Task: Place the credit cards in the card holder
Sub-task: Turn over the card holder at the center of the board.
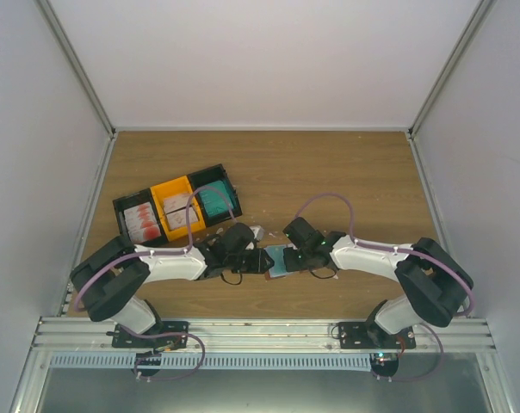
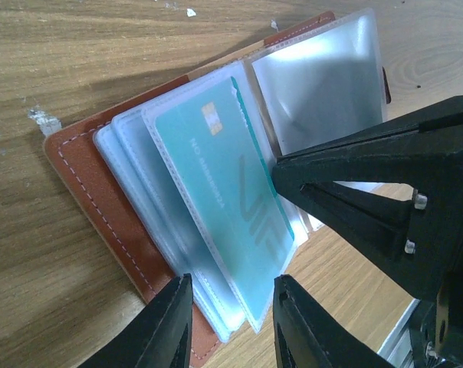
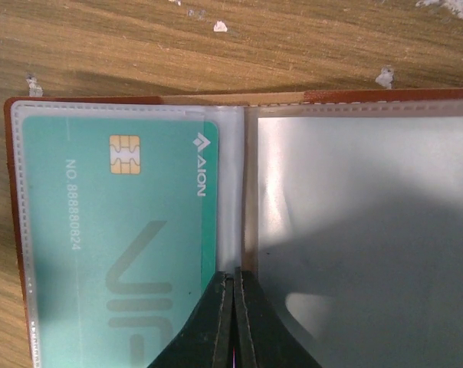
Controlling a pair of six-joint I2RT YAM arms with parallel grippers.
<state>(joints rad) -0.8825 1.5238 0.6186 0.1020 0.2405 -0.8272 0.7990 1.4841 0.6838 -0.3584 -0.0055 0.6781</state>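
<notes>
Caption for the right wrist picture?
Shut right gripper at the centre fold of the open card holder; teal credit card sleeved.

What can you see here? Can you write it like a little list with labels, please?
card holder: lying open on the wooden table, clear pockets showing
teal card: tucked in a clear pocket, chip facing up
facing pocket: looks empty
right fingers: shut, tips at the holder's middle fold
left fingers: open, one on each side of the pockets' edge
spare cards: in the black and orange bins, back left
</notes>
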